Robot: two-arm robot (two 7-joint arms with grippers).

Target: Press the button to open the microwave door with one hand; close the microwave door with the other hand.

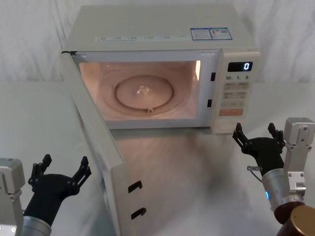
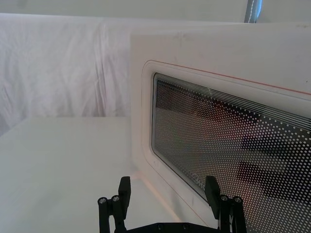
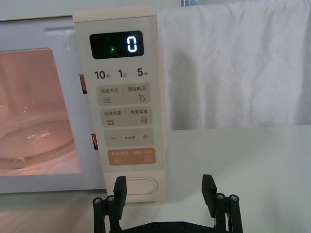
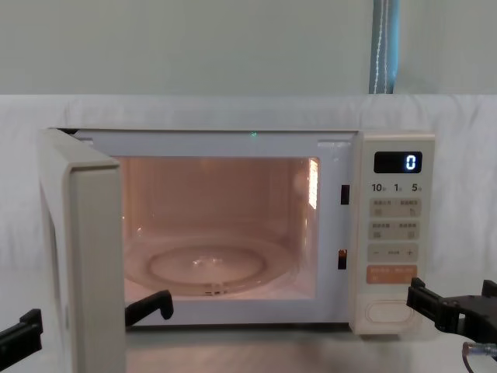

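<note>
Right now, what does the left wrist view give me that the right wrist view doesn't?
Left wrist only: the door's outer face with its dotted window, swung open, and the open left hand close before it.

Right wrist only: the keypad, the display reading 0, the button, the lit cavity, and the open right hand just short of the button.

Both: the white table and white backdrop cloth.

Microwave door point(image 1: 96, 147) — glossy plastic; dotted glass.
</note>
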